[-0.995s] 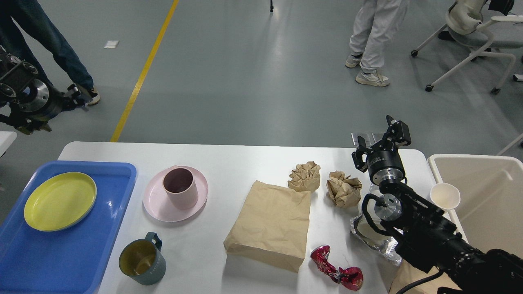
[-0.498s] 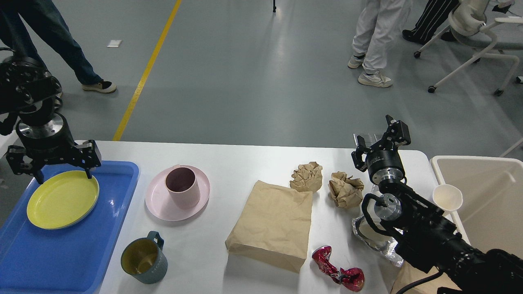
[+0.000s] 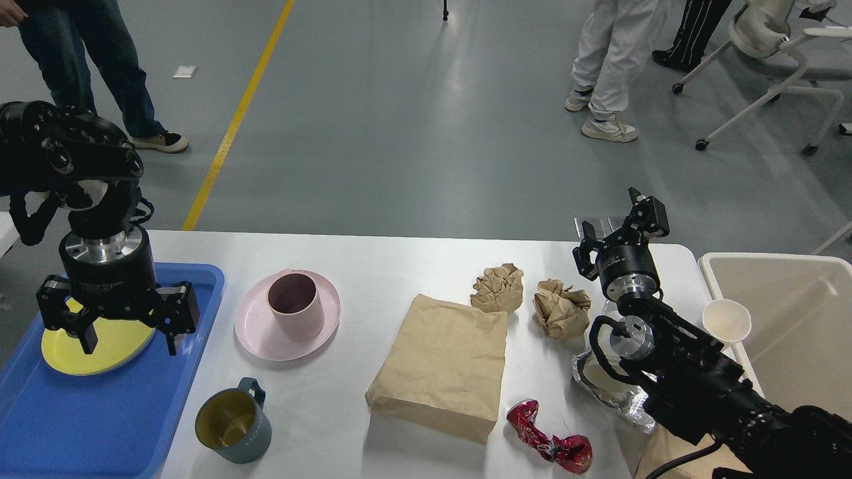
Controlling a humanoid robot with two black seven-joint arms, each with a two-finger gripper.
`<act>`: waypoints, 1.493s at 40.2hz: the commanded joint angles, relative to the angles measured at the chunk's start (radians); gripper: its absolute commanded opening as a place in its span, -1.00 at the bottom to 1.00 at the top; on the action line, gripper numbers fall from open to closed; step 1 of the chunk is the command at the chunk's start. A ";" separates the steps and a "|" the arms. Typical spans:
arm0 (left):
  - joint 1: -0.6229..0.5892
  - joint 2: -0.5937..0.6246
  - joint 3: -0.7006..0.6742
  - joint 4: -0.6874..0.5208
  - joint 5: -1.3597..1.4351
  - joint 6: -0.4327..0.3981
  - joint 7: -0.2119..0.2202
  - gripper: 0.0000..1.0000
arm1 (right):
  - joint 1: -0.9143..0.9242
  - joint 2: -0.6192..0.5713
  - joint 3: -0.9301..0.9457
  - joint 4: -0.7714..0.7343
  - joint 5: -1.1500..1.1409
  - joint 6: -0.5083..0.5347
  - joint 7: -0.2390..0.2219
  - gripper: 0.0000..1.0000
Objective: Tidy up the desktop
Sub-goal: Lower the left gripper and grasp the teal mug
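Observation:
The white desktop [image 3: 393,256] holds a pink cup [image 3: 295,305] on a pink plate [image 3: 256,332], a grey-green mug [image 3: 233,420], a flat brown paper bag [image 3: 442,362], two crumpled brown paper balls [image 3: 496,287] [image 3: 561,307], a red wrapper [image 3: 549,446] and crumpled foil [image 3: 609,389]. My left gripper [image 3: 130,342] hangs open and empty over the yellow plate [image 3: 66,349] in the blue tray [image 3: 100,419]. My right gripper [image 3: 622,226] is open and empty above the table's far right edge, behind the right paper ball.
A beige bin [image 3: 799,319] stands off the table's right end with a white paper cup [image 3: 727,319] at its near rim. People and a wheeled chair [image 3: 765,53] are on the floor beyond the table.
My left arm has swung in from the far left and come forward over the blue tray, now hanging above the yellow plate. The right arm has not moved.

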 commanded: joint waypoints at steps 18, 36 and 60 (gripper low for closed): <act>0.346 -0.115 -0.095 0.150 0.004 0.093 0.009 0.92 | 0.000 0.000 0.000 0.000 0.000 0.001 0.000 1.00; 0.437 -0.128 -0.148 0.265 0.004 0.112 0.004 0.72 | 0.000 0.000 0.000 0.000 0.000 0.001 0.000 1.00; 0.511 -0.135 -0.194 0.270 0.004 0.144 0.009 -0.57 | 0.000 0.000 0.000 0.000 0.000 0.001 0.000 1.00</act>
